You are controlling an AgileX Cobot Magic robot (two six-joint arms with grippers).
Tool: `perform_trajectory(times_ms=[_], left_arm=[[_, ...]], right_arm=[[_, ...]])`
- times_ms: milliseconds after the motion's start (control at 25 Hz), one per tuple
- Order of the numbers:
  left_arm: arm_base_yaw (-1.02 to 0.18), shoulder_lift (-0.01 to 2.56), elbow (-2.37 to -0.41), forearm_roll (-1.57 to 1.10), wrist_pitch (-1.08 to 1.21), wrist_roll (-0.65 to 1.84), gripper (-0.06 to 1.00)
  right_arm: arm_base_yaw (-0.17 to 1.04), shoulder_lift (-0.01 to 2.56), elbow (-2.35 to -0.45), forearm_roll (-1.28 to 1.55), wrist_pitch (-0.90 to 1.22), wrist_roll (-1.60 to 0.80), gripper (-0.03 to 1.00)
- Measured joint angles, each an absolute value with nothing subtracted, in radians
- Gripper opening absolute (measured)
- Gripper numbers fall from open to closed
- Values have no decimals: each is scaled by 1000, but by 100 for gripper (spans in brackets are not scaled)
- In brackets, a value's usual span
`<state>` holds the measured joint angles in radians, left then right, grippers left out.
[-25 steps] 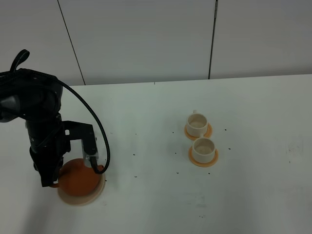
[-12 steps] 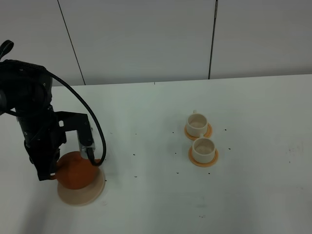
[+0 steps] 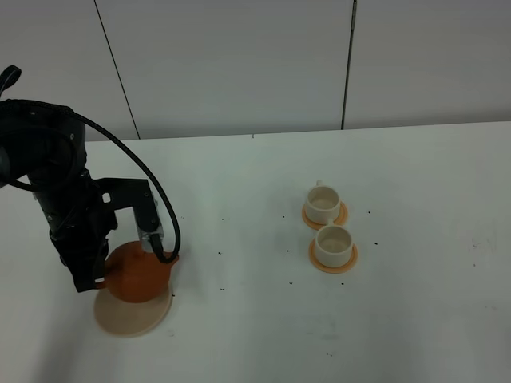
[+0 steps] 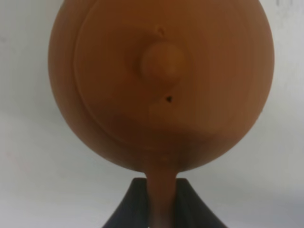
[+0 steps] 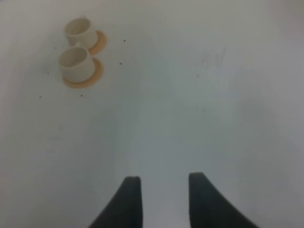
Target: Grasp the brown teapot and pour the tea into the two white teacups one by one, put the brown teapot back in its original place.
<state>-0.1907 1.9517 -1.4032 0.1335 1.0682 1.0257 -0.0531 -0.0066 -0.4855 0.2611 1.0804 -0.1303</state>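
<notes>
**Inspector:** Location of the brown teapot [image 3: 137, 275]?

**Assessor:** Lower left of the high view. It overlaps the upper part of the pale coaster [image 3: 132, 315], off-centre toward the top of the frame. Whether it touches the coaster cannot be told. In the left wrist view it is upright with its lid knob [image 4: 161, 59] centred, and only white tabletop [image 3: 239, 319] shows around it.

**Inspector:** Left hand [image 4: 160, 209]?

**Assessor:** Clenched on the teapot's loop handle. The handle runs down between the two black fingers [image 4: 127, 211] at the bottom of the wrist frame.

**Inspector:** The cups?

**Assessor:** Right of centre in the high view and well apart from the teapot. The upper teacup [image 3: 322, 203] and lower teacup [image 3: 334, 242] stand just beside each other, each on its own orange saucer [image 3: 349, 259]. No contents can be made out.

**Inspector:** Right hand [image 5: 164, 202]?

**Assessor:** Released, its fingers parted over bare tabletop and nothing between them. The cups lie at the upper left of its wrist view.
</notes>
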Motion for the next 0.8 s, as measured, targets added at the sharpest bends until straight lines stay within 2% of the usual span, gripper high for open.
perform_trajectory(times_ms=[800], left_arm=[[-191,1952,-1403,8,920,960,17]], right_arm=[[-53,-7,-486,261,1080,-130,24]])
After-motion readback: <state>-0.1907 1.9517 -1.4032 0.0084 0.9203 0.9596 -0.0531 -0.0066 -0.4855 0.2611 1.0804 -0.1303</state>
